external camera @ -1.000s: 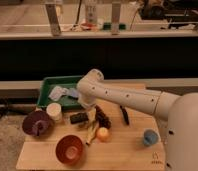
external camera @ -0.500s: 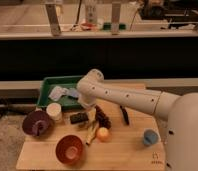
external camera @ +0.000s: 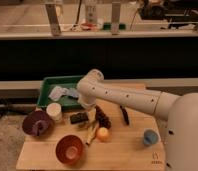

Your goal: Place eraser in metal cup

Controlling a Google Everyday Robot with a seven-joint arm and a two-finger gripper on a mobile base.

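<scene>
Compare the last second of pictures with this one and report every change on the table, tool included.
Nothing has visibly changed. The white arm stays bent over the wooden table, and its tool stays low beside the small flat black eraser. The eraser, white cup, green tray, dark reddish lumpy strip, orange ball, purple bowl, red bowl, and blue cup all kept their places.

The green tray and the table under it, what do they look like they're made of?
The green tray looks like plastic, uniformly coloured with a raised rim. The table looks like pale wood, matte with a faint grain. The gripper is low beside the eraser.
</scene>
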